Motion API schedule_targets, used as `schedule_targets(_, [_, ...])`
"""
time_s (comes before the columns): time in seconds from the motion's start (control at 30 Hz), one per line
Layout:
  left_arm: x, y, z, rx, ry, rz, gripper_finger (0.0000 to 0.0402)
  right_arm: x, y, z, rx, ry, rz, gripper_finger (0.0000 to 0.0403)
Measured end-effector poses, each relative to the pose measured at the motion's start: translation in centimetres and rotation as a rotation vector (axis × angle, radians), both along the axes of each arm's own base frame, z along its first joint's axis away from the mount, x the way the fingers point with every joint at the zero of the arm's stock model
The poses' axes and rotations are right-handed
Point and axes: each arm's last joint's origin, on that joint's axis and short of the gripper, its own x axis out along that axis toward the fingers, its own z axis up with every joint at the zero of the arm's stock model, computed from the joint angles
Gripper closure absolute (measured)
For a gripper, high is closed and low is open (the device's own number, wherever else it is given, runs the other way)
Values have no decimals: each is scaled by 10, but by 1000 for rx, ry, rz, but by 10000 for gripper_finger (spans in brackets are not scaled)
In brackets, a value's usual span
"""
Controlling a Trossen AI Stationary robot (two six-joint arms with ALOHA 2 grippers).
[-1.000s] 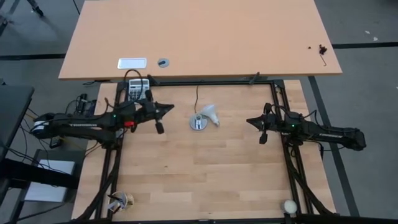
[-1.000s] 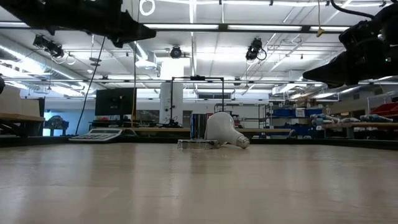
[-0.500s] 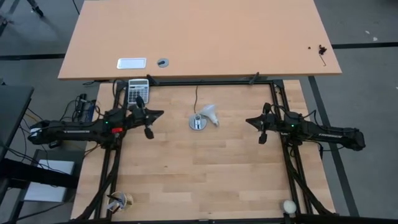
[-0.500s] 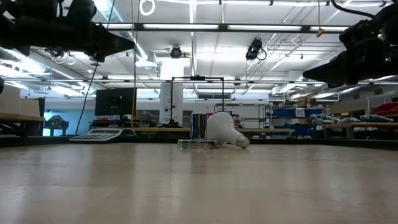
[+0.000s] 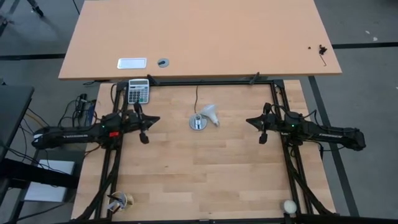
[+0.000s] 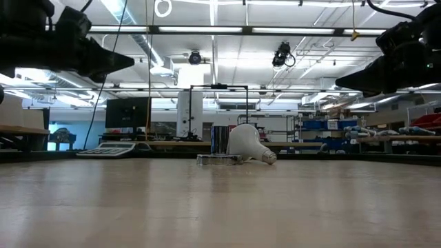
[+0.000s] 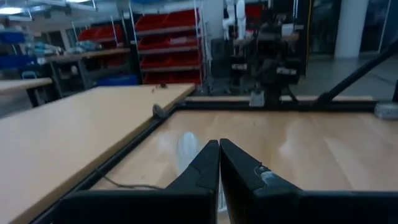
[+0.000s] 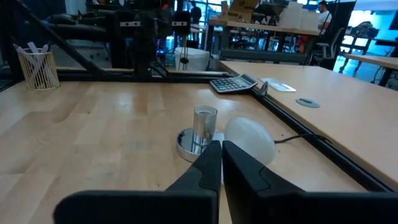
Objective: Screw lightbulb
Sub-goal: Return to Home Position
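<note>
Our left gripper (image 5: 152, 119) has drawn back to the frame's left, clenched empty like the right gripper (image 5: 252, 121) opposite. The lightbulb (image 5: 211, 114) lies tipped beside the socket (image 5: 198, 123) at centre, so we judge it unscrewed.

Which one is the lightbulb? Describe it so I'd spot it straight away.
Look at the black-framed wooden table. Near its middle the lightbulb lies on its side beside a round silver socket with a black cord. It is the only white, cone-shaped thing there.
</note>
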Motion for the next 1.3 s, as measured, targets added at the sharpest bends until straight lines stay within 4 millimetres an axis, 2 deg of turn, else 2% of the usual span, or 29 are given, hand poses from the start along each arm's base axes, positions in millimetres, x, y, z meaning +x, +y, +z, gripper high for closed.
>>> schedule_targets(0.13, [-7,-4,-4,11,-38,-24,383,0,0,0,0,1,0,383])
schedule_targets(0.3, [-13,-9,-10,10,5,-67,383,0,0,0,0,1,0,383])
schedule_targets(0.53, [-23,-18,-9,36,-23,-144,385,0,0,0,0,1,0,379])
schedule_targets(0.9, [-22,-18,-13,57,-32,-218,399,0,0,1,-1,-5,0,382])
schedule_targets(1.3, [-23,-6,-19,-24,15,-89,398,0,0,2,-3,-16,0,383])
